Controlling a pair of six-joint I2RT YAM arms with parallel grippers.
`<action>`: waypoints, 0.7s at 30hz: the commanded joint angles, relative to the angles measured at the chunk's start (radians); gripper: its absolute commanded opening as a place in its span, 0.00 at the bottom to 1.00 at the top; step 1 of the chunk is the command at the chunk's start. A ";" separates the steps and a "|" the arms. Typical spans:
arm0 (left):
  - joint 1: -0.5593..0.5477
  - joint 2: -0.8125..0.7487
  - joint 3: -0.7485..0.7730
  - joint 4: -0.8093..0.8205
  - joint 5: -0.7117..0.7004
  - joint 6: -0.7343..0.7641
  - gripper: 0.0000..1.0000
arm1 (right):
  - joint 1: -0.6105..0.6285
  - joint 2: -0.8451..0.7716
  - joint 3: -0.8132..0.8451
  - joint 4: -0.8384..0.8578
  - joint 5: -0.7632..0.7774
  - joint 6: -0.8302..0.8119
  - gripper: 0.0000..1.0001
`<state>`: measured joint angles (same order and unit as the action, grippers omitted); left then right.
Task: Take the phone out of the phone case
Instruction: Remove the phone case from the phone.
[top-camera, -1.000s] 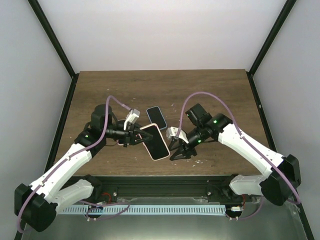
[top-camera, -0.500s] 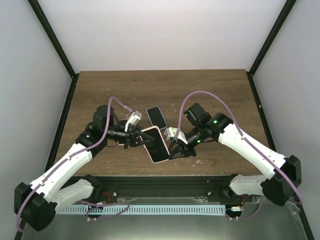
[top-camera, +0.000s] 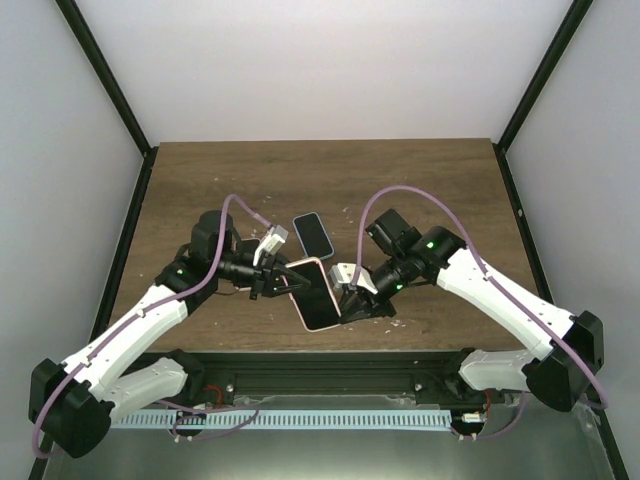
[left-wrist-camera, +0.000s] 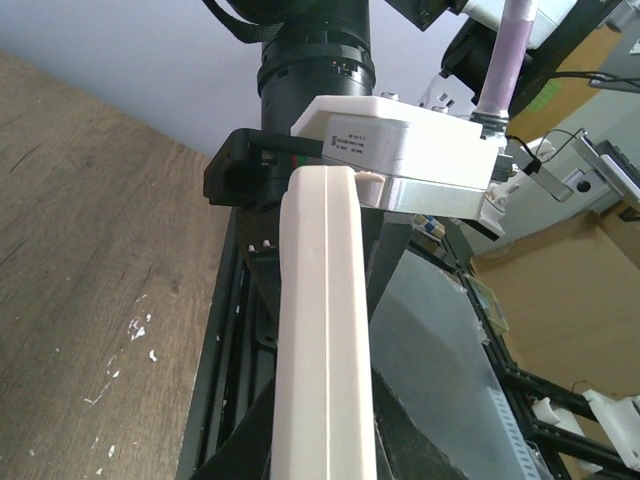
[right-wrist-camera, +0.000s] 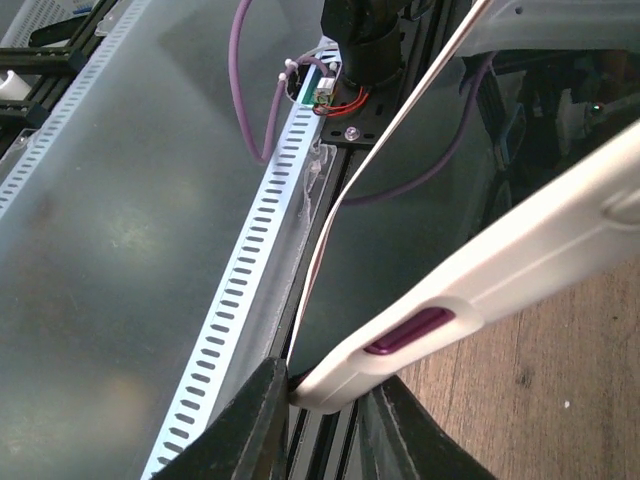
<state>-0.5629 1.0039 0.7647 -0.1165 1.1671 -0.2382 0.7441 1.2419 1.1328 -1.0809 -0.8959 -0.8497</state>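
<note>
A phone (top-camera: 316, 293) with a dark screen sits in a pale pink phone case (top-camera: 302, 262) and is held up above the table's near middle. My left gripper (top-camera: 283, 280) is shut on the case's left long edge, and in the left wrist view that edge (left-wrist-camera: 320, 330) runs up from between its jaws (left-wrist-camera: 320, 450). My right gripper (top-camera: 343, 300) is part open around the case's near right corner. In the right wrist view that corner (right-wrist-camera: 325, 388) sits between the two fingers, beside a purple side button (right-wrist-camera: 410, 330) and the glossy screen (right-wrist-camera: 400, 230).
A second dark phone-shaped item (top-camera: 313, 233) lies flat on the wooden table (top-camera: 440, 190) just behind the held phone. White flecks (top-camera: 400, 322) dot the wood near the front edge. Black frame posts (top-camera: 525, 110) stand at the table's sides.
My right gripper stayed at the phone's near right corner and partly closed there. The left gripper kept its hold and carried the phone slightly toward the table's front edge.
</note>
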 joint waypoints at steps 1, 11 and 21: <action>-0.009 -0.004 0.022 0.039 0.089 -0.010 0.00 | 0.007 -0.022 0.034 0.033 0.048 -0.059 0.20; -0.013 0.036 0.006 0.112 0.134 -0.086 0.00 | 0.013 -0.051 -0.002 0.109 0.150 -0.127 0.20; -0.019 0.063 0.009 0.104 0.142 -0.084 0.00 | 0.018 -0.063 0.019 0.120 0.221 -0.263 0.20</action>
<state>-0.5640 1.0561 0.7643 -0.0261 1.1984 -0.2573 0.7506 1.1984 1.1282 -1.0546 -0.7765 -0.9600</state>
